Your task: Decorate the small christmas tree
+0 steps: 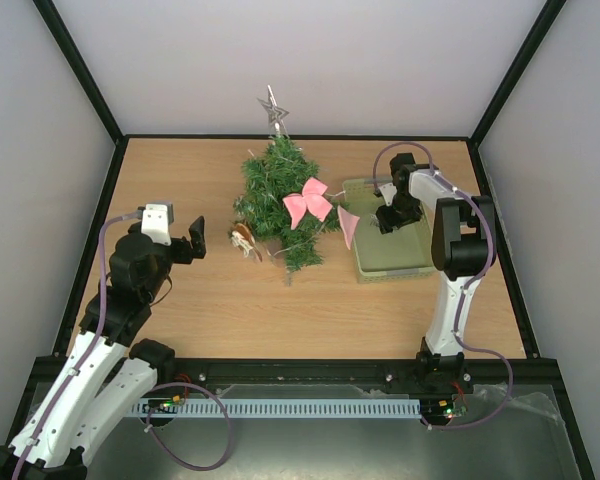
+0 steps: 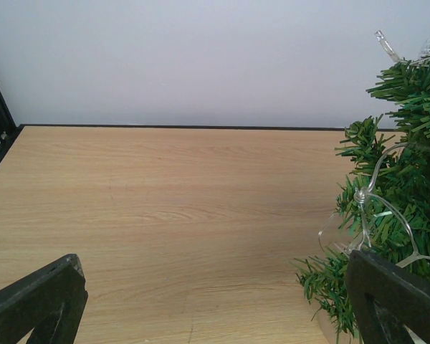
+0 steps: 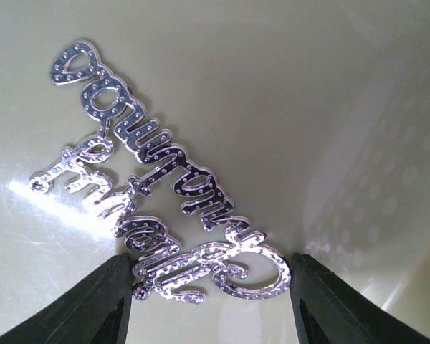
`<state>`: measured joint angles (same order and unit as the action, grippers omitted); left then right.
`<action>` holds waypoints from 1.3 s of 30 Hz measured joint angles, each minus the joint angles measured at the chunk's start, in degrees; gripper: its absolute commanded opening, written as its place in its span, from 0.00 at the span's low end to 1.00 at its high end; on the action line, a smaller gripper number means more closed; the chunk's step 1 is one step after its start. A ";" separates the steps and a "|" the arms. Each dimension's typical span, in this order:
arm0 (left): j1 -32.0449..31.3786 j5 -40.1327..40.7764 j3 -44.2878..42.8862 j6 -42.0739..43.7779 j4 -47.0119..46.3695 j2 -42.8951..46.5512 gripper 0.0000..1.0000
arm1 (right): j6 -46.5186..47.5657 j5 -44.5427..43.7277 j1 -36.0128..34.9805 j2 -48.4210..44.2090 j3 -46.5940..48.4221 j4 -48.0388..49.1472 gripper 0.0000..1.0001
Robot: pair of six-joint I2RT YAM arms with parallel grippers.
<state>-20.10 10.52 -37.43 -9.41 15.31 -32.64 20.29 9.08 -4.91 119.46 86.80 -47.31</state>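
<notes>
The small christmas tree (image 1: 280, 195) stands mid-table with a silver star (image 1: 273, 108) on top, a pink bow (image 1: 308, 200) and a clear light string (image 2: 373, 208); its branches (image 2: 401, 179) fill the right of the left wrist view. My left gripper (image 1: 195, 243) hovers wide open left of the tree, empty (image 2: 222, 308). My right gripper (image 1: 388, 218) is down inside the pale green basket (image 1: 400, 262). In the right wrist view its jaws (image 3: 211, 301) touch both edges of a silver script ornament (image 3: 165, 172) lying flat on the basket floor (image 3: 272, 86).
A small brown ornament (image 1: 244, 238) lies at the tree's left foot. A pink cone-shaped piece (image 1: 348, 225) hangs between the tree and the basket. Black frame rails and pale walls bound the wooden table (image 1: 180, 180).
</notes>
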 measured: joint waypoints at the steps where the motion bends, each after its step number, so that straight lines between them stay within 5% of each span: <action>1: 0.00 0.00 0.00 0.00 -0.02 0.00 1.00 | 0.00 0.00 0.00 -0.09 -0.07 0.09 0.57; 23: -0.28 0.00 0.00 0.00 0.00 0.33 1.00 | -0.44 -2.10 -0.04 -3.30 -2.73 0.48 0.56; 39: -0.90 0.09 0.00 -0.52 0.00 1.38 1.00 | -2.84 -2.91 -0.20 -13.81 -2.86 0.09 0.56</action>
<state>-20.99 10.61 -37.43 -9.93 15.31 -31.27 17.45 6.17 -5.10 105.65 83.94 -47.22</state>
